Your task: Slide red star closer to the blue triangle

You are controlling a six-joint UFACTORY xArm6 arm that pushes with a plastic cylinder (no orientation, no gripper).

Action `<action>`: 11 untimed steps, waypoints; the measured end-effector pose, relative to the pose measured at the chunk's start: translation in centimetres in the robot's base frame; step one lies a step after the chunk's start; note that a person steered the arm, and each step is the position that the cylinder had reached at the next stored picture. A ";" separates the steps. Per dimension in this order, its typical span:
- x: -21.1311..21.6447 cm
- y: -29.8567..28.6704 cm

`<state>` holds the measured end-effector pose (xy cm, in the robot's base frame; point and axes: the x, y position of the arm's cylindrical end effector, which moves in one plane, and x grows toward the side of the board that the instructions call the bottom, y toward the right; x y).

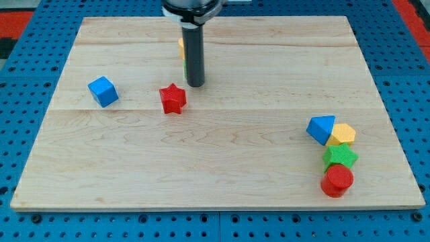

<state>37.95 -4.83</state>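
Note:
The red star (pixel 173 98) lies on the wooden board a little left of centre in the upper half. The blue triangle (pixel 321 128) sits far to the view's right, touching a yellow block (pixel 343 134). My rod comes down from the view's top; my tip (pixel 195 85) rests on the board just up and right of the red star, a small gap apart from it.
A blue cube (pixel 103 91) sits at the left. Behind the rod, a yellow block (pixel 181 47) and a green block (pixel 185 68) are mostly hidden. Below the right-hand yellow block lie a green star (pixel 340 156) and a red cylinder (pixel 336 180). The board's right edge (pixel 390 107) is near them.

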 end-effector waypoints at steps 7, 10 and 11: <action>1.2 -5.0; 3.8 -4.6; 4.6 -3.3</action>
<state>42.52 -8.12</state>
